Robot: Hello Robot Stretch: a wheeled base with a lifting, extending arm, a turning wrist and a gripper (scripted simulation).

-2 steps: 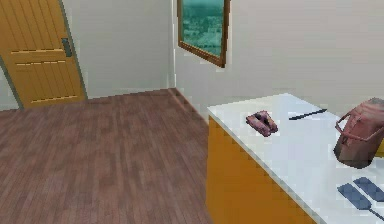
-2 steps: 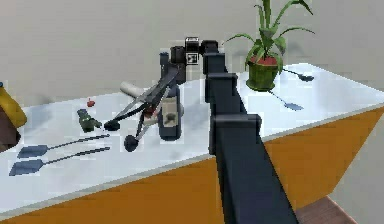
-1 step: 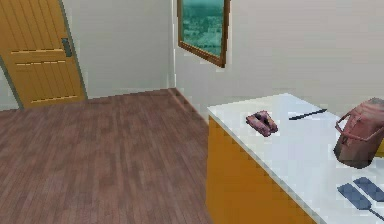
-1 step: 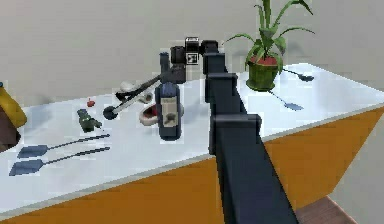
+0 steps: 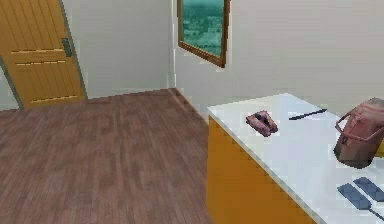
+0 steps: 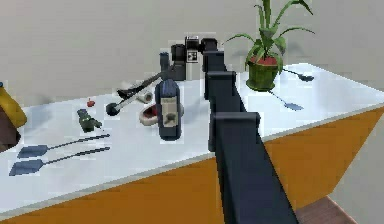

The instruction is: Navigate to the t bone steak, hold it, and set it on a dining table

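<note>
Reaching out across the white bench, the arm runs as a dark square bar from the bottom edge of the arm side view up to two small white squares at its far end. Left of these sits the tool, its thin fingers slanting down toward the view's left, with the benchtop behind them and a dark bottle just beside (whether it holds anything, or how its fingers are set, cannot be told). A potted plant stands right of the arm. In the forward view the t bone steak lies flat on the bench near its corner, a knife close by and a brown kettle toward the view's right.
</note>
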